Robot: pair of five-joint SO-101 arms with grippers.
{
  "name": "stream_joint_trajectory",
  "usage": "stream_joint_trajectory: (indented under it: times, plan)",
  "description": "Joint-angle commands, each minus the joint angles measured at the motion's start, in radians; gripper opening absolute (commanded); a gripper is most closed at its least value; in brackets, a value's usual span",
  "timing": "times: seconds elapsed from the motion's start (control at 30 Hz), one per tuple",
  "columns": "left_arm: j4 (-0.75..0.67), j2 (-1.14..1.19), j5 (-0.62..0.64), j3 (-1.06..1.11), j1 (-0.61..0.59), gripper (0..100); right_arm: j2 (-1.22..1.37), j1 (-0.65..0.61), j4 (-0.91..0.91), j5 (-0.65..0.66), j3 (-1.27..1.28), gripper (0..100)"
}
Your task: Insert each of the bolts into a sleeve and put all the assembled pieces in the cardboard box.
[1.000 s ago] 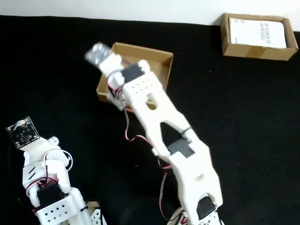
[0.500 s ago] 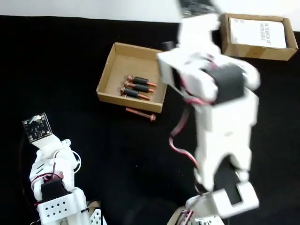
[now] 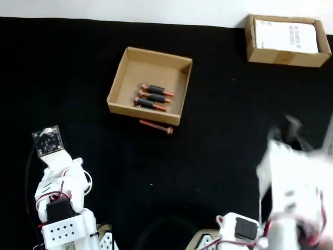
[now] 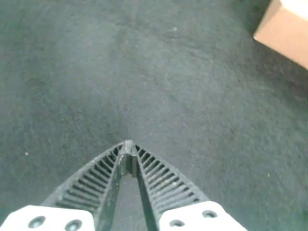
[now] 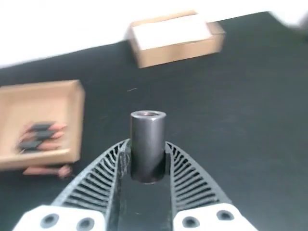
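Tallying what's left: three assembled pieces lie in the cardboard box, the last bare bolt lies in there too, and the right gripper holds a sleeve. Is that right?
Not quite. The high view shows the bare bolt on the table outside the cardboard box, beside its near wall. The three assembled pieces lie in the box, and the right gripper holds a sleeve.
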Motion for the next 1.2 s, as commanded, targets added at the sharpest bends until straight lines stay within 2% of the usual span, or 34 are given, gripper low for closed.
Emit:
stream_joint_trajectory:
  times: [0.0,0.13,0.23,0.4,0.53,0.8,0.93,1.17]
  plan:
    - [0.023,0.005,-0.012,0.007,0.041,1,-0.231,0.191,-0.12,-0.005,0.225,0.8]
    - [0.147,0.007,-0.012,-0.044,0.114,1,-0.49,0.32,-0.32,-0.005,0.544,0.8]
    - [0.138,0.007,-0.083,-0.073,0.134,1,-0.68,0.43,-0.464,-0.005,0.794,0.8]
    - [0.147,0.136,-0.192,-0.245,0.134,1,-0.673,0.59,-0.674,-0.006,1.027,0.8]
    - [0.158,0.467,-0.193,-0.492,0.159,1,-0.699,0.67,-0.828,-0.006,1.155,0.8]
    - [0.557,1.219,-0.196,-1.199,0.421,1,-0.699,0.84,-1.049,-0.006,1.336,0.8]
    - [0.655,1.5,-0.21,-1.495,0.535,1,-0.699,0.957,-1.175,-0.006,1.429,0.8]
    - [0.735,1.853,-0.6,-1.844,0.696,1,-0.697,1.161,-1.438,0.002,1.633,0.8]
